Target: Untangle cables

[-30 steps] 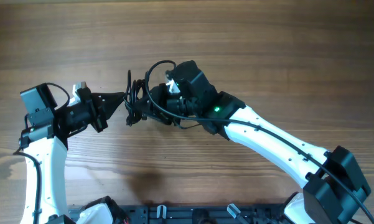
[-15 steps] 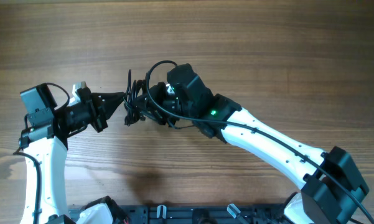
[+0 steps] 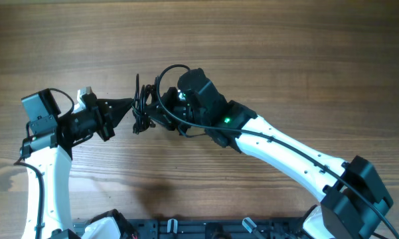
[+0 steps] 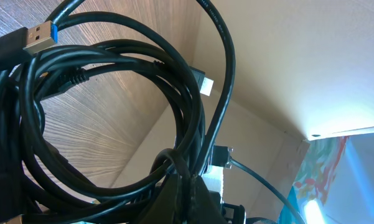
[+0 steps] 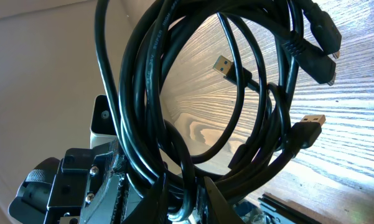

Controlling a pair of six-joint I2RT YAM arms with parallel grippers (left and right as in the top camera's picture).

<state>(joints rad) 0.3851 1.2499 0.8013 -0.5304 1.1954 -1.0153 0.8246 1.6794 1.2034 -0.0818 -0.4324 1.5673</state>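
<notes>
Cables, a bundle of thin black cords wound in overlapping loops, hang between the two arms above the middle of the wooden table, held from both sides. The left fingers reach in from the left and are fully closed, pinching the bundle's edge; in the left wrist view the loops rise out of the closed fingers and fan upward. One flat plug with a blue insert sticks out at the top left, and a silver plug shows by the loops' right side. The right fingers meet the bundle from the opposite side, drawn close together with several strands clamped between them. Above them the loops stand upright, with a plug inside the ring and a gold-coloured plug at the right.
</notes>
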